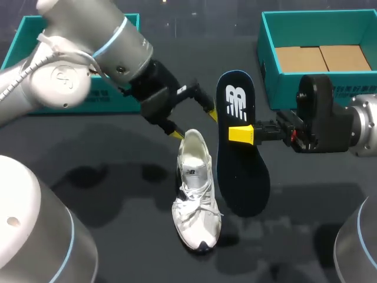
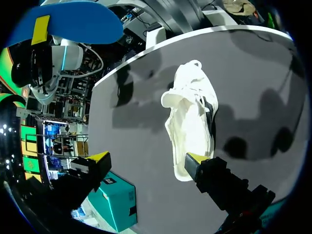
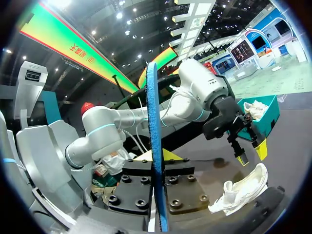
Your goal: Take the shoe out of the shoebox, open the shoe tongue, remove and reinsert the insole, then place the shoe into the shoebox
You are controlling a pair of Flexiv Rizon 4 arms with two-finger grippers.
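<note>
A white shoe (image 1: 197, 200) lies on the dark table, toe toward the near edge. My left gripper (image 1: 193, 124) is open just above and behind its heel, holding nothing. From the left wrist the shoe (image 2: 192, 122) lies ahead of that gripper (image 2: 146, 158), one yellow fingertip (image 2: 195, 158) by its heel. My right gripper (image 1: 241, 134) is shut on a dark blue insole (image 1: 238, 165), held upright above the table to the right of the shoe. In the right wrist view the insole (image 3: 155, 146) stands edge-on between the fingers, with the shoe (image 3: 241, 190) beyond.
A teal shoebox (image 1: 268, 50) lined with brown cardboard stands at the back right. A second teal box part (image 1: 23, 35) sits at the back left behind my left arm, and shows as a teal box (image 2: 117, 200) under the left gripper.
</note>
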